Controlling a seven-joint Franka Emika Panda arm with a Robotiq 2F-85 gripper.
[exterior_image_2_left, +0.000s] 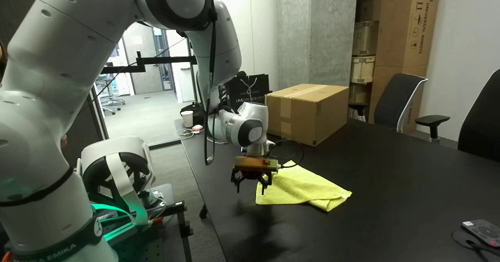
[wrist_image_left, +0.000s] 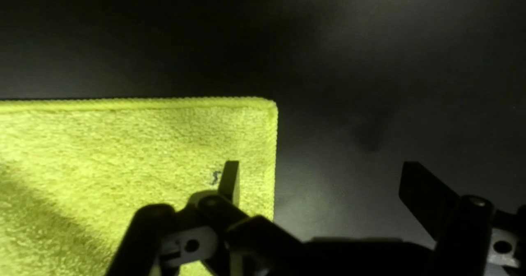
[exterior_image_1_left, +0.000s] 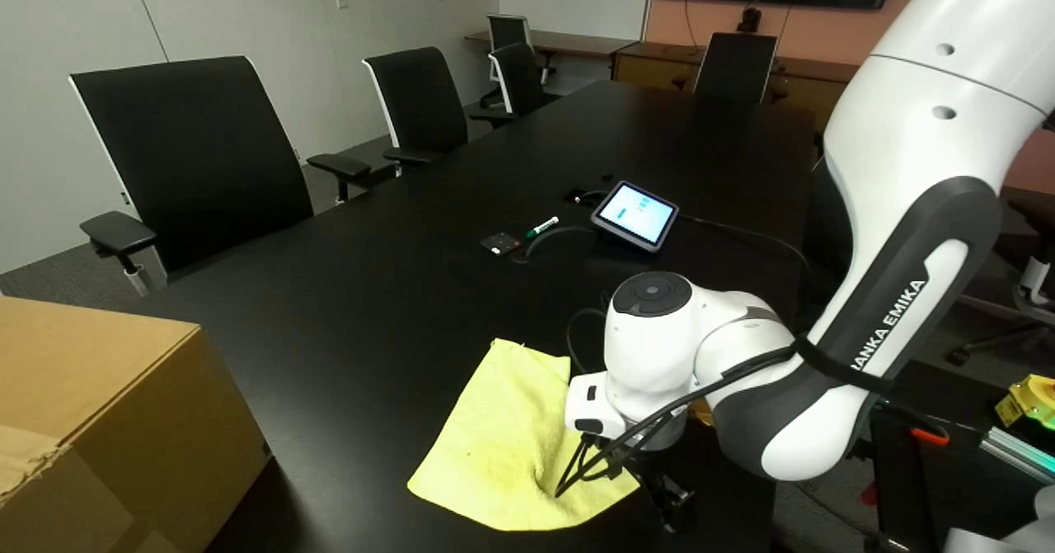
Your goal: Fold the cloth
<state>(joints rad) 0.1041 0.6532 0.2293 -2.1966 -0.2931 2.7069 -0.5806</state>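
A yellow cloth (exterior_image_1_left: 486,454) lies on the black table (exterior_image_1_left: 354,347); it also shows in an exterior view (exterior_image_2_left: 297,188) and in the wrist view (wrist_image_left: 123,144). It has a crease under the arm's cables, and an overlapping layer with a pale tag shows at one end. My gripper (exterior_image_2_left: 250,191) is open and empty, pointing down above the table beside the cloth. In the wrist view the gripper (wrist_image_left: 321,165) has one finger over the cloth near a corner and the other over bare table. The arm hides part of the cloth in both exterior views.
A large cardboard box (exterior_image_1_left: 165,429) stands on the table, also in an exterior view (exterior_image_2_left: 308,113). A tablet (exterior_image_1_left: 635,215), a green marker (exterior_image_1_left: 543,227) and a dark remote-like device (exterior_image_1_left: 499,244) lie farther along. A paper cup (exterior_image_2_left: 187,118) stands near the table edge.
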